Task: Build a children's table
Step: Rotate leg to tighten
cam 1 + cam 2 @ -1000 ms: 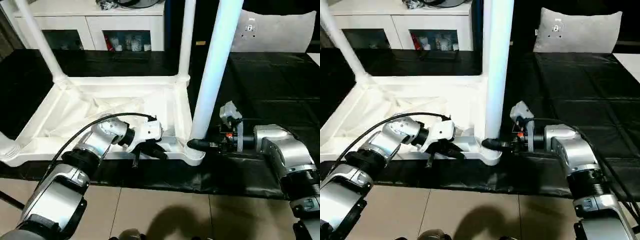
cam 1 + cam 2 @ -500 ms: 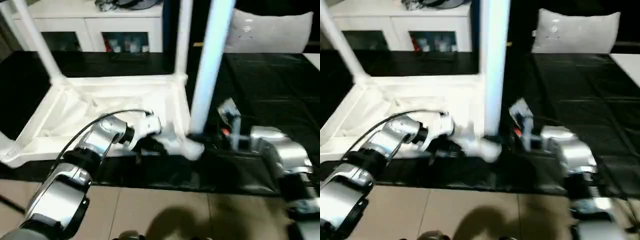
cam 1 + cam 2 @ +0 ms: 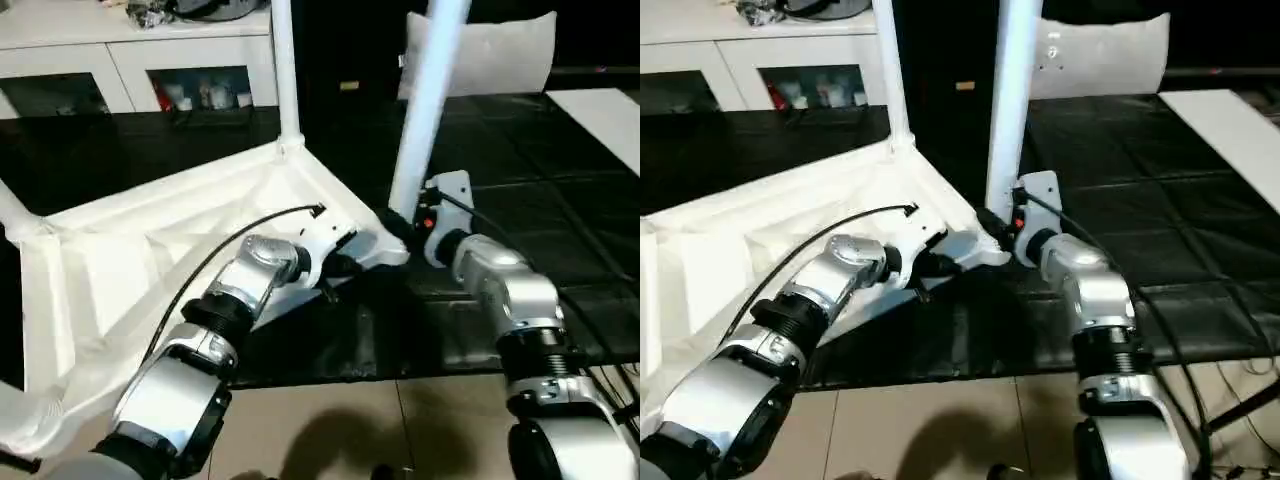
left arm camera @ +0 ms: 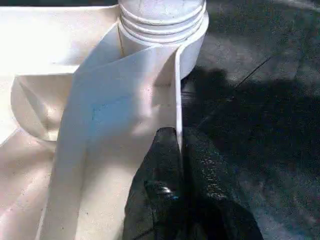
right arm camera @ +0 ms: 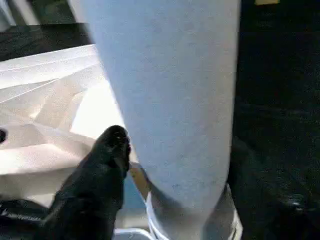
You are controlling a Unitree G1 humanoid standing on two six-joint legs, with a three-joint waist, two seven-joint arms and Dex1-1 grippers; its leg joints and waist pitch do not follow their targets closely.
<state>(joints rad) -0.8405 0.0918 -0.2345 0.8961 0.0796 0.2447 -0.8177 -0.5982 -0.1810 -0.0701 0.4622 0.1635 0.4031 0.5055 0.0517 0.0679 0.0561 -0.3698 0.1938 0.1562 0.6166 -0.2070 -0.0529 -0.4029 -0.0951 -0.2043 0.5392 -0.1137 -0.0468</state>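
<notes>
left gripper (image 4: pixel 180 150) pinching rim of upturned white table top (image 3: pixel 120 260) lying on black work table (image 3: pixel 560 180); right gripper (image 5: pixel 165 165) clasping near-corner leg (image 3: pixel 425 110). three legs standing seated, fourth corner unclear.

Both head views look forward and down, sharing the upturned tabletop (image 3: pixel 150 260). Each wrist view sits very close at its near corner socket (image 4: pixel 165 30).

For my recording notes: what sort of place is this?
Probably an indoor room set up as a work area, not a factory. A white cabinet with glass doors stands behind a black-covered work table, the floor is tiled, and a grey cushion lies at the back.
</notes>
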